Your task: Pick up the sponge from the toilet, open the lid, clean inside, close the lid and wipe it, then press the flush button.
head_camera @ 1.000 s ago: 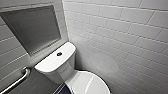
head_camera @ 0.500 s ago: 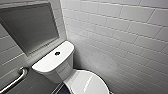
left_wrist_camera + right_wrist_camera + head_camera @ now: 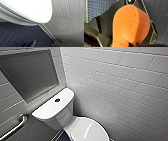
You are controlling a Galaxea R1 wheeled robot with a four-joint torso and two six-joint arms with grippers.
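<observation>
Presently, a white tiled wall (image 3: pixel 120 84) is seen behind and beside the toilet (image 3: pixel 62 119), with a dark recessed panel (image 3: pixel 30 72) set above the tank (image 3: pixel 47 110). The toilet is noted as glossy white ceramic, standing on a dark blue tiled floor (image 3: pixel 15 35). The lid (image 3: pixel 86 129) is found down over the bowl, smooth, oval and shining. A metal grab bar (image 3: pixel 15 128) is fixed beside the tank. The sponge (image 3: pixel 131 26) is recorded as orange, porous and pitted with small holes, bulging above a pinched end. It is clamped at that end in the right gripper (image 3: pixel 132 44), with floor tiles behind it. The flush button (image 3: pixel 57 100), dark and round, is seated mid-way along the tank top. The state of the left gripper (image 3: pixel 30 44) cannot be told.
</observation>
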